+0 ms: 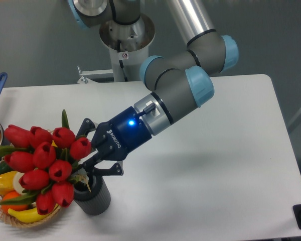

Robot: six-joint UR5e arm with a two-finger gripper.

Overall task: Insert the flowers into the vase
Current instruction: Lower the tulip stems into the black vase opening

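My gripper (88, 159) pinches the flowers (42, 164), whose stems hide behind the buds above the vase (93, 198).

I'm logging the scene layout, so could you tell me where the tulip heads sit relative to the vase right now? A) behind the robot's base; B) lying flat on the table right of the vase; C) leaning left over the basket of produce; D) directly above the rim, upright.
C: the red tulips tilt left of the dark vase, overlapping the produce basket.
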